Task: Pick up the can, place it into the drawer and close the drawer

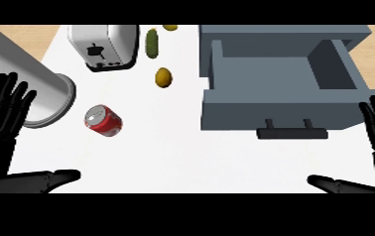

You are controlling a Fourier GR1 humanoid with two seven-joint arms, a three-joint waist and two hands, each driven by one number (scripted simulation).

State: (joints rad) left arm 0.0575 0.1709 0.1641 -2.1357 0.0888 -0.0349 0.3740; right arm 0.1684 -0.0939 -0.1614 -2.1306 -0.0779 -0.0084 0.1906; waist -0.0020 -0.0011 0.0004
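Both hands sit at the lower edge, left hand at 8 o'clock, right hand at 4 o'clock, fingers straight and released, holding nothing. Drawer at 2 o'clock stands pulled open, nothing visible inside. Toaster at 11 o'clock. Can stands on the counter at 9 o'clock, untouched. Judgement: nothing done; pick-up, placing and closing all remain.

A kitchen: a toaster and what may be a cucumber on a white counter.
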